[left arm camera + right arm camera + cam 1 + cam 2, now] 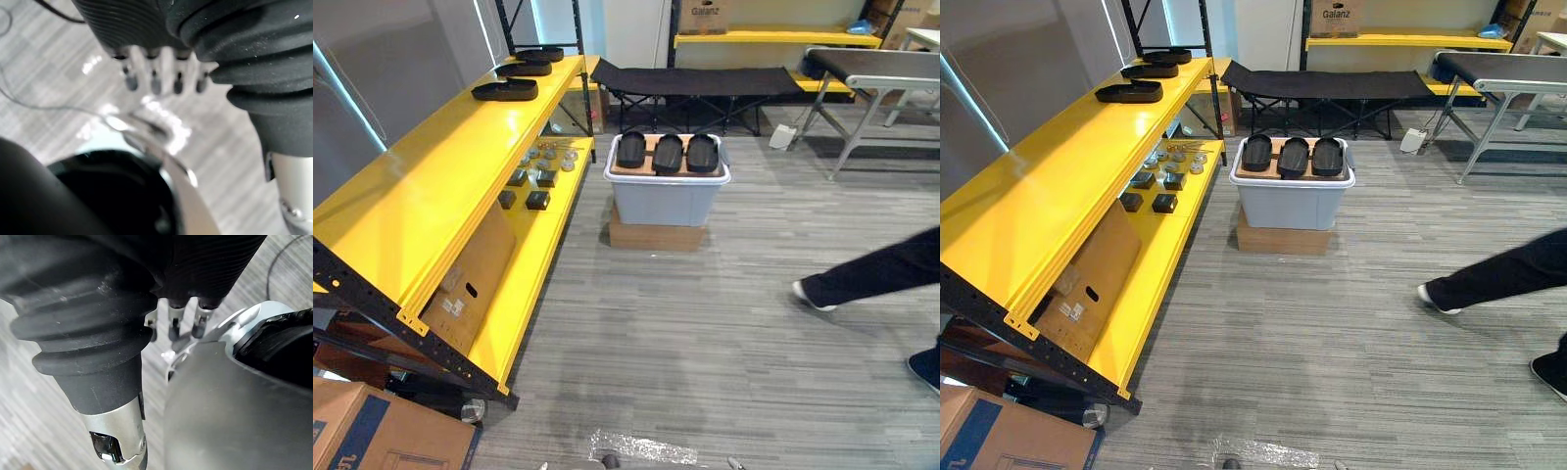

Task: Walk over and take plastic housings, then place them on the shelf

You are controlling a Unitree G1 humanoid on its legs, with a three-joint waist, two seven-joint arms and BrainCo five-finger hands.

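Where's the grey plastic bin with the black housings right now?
In the left eye view, the grey plastic bin sits centre-frame on a flat cardboard box, just right of the yellow shelf, three black oval housings across its top.

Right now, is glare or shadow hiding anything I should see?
Left eye view: sheen on the yellow shelf top, a white glare patch on the floor at the bottom edge; the three plastic housings atop the grey bin are evenly lit. Left wrist view: bright floor reflections past the fingers of the left hand.

Grey plank floor [724, 323] (black cot [705, 80] behind)
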